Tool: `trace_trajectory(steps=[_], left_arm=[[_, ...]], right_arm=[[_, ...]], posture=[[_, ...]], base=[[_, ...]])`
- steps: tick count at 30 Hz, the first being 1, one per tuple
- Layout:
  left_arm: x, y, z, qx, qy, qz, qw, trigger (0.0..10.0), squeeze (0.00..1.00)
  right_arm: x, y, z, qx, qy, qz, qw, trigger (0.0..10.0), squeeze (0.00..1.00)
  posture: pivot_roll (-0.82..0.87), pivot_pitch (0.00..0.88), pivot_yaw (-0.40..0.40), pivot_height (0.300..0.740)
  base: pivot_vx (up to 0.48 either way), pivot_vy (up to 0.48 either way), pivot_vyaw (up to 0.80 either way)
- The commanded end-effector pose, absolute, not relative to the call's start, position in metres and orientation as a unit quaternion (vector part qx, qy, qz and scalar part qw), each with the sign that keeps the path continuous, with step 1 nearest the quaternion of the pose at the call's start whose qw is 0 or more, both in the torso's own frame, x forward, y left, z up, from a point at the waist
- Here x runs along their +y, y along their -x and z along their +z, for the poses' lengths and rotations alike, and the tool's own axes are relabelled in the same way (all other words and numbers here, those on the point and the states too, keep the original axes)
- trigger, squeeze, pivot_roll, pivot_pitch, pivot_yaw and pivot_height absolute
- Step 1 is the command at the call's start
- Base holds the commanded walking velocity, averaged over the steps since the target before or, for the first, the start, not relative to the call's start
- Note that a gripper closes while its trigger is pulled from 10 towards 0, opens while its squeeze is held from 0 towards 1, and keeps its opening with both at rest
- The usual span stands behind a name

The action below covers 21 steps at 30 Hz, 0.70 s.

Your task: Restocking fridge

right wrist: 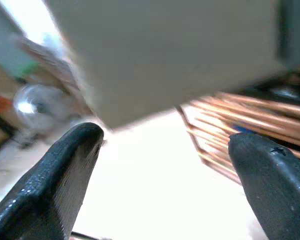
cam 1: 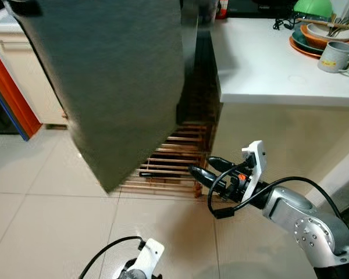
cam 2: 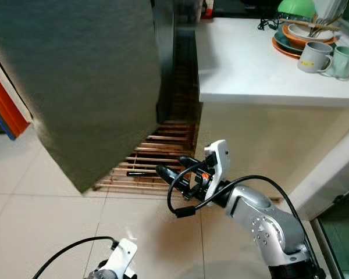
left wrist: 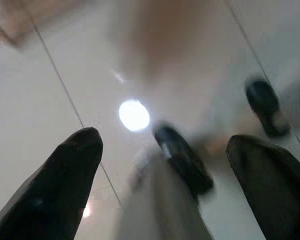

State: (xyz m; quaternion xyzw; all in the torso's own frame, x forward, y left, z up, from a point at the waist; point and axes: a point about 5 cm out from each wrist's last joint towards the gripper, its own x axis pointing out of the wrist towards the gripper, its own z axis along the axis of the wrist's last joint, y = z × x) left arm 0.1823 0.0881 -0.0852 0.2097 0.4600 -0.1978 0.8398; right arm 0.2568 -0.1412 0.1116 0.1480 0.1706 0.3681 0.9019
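One wide grey fridge door (cam 1: 110,87) hangs open just above the right gripper (cam 1: 206,168), whose jaws are spread and empty. It seems heavy and stiff; I would push its free edge.

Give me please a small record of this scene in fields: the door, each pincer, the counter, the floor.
door: large grey door, swung open, above a wooden slatted rack
right pincer: right pincer, open, holding nothing, beside the rack, below the counter edge
left pincer: left pincer, open, holding nothing, low over the tiled floor
counter: white counter with two mugs, stacked plates, a green bowl
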Motion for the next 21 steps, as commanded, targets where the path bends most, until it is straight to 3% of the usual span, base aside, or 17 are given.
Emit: trace_trajectory(steps=[1, 3, 4, 6, 7, 8, 9, 12, 17, 21], left_arm=[[0.029, -0.181, -0.072, 0.411, -0.2, -0.254, 0.852, 10.0, 0.0], [0.018, -0.188, -0.065, 0.384, -0.233, -0.257, 0.856, 10.0, 0.0], [0.012, -0.192, -0.06, 0.372, -0.225, -0.245, 0.867, 10.0, 0.0], [0.124, -0.251, -0.041, 0.314, -0.177, -0.165, 0.918, 10.0, 0.0], [0.124, -0.251, -0.041, 0.314, -0.177, -0.165, 0.918, 10.0, 0.0], [0.16, -0.27, -0.02, 0.266, -0.16, -0.146, 0.939, 10.0, 0.0], [0.179, -0.286, 0.009, 0.194, -0.129, -0.13, 0.964, 10.0, 0.0], [0.178, -0.292, 0.023, 0.154, -0.104, -0.124, 0.975, 10.0, 0.0], [0.178, -0.304, 0.086, 0.012, -0.029, -0.073, 0.997, 10.0, 0.0], [0.184, -0.297, 0.113, -0.064, -0.053, -0.077, 0.994, 10.0, 0.0]], right_arm=[[-0.151, -0.267, 0.094, 0.189, -0.082, 0.301, 0.931, 10.0, 0.0], [-0.164, -0.273, 0.076, 0.199, 0.014, 0.235, 0.951, 10.0, 0.0], [-0.174, -0.277, 0.069, 0.203, 0.024, 0.185, 0.961, 10.0, 0.0], [-0.198, -0.278, 0.057, 0.199, 0.04, 0.077, 0.976, 10.0, 0.0], [-0.198, -0.278, 0.057, 0.199, 0.04, 0.077, 0.976, 10.0, 0.0], [-0.208, -0.276, 0.055, 0.192, 0.039, 0.038, 0.98, 10.0, 0.0], [-0.22, -0.272, 0.053, 0.18, 0.031, -0.014, 0.983, 10.0, 0.0], [-0.226, -0.269, 0.052, 0.169, 0.036, -0.037, 0.984, 10.0, 0.0], [-0.23, -0.259, 0.052, 0.106, 0.047, -0.072, 0.991, 10.0, 0.0], [-0.228, -0.254, 0.05, 0.081, 0.055, -0.073, 0.992, 10.0, 0.0]], posture=[[-0.13, 0.0, 0.029, 0.74], [-0.13, 0.0, 0.027, 0.74], [-0.13, 0.0, 0.027, 0.74], [-0.12, 0.0, 0.023, 0.74], [-0.12, 0.0, 0.023, 0.74], [-0.12, 0.0, 0.024, 0.74], [-0.12, 0.0, 0.023, 0.74], [-0.12, 0.0, 0.025, 0.74], [-0.11, 0.0, 0.023, 0.74], [-0.11, 0.0, 0.016, 0.74]], base=[[0.0, 0.0, 0.0], [0.0, 0.0, 0.0], [0.0, 0.0, 0.0], [0.0, 0.0, 0.0], [0.0, 0.0, 0.0], [0.0, 0.0, 0.0], [0.0, 0.0, 0.0], [0.0, 0.0, 0.0], [0.0, 0.0, 0.0], [0.0, 0.0, 0.0]])
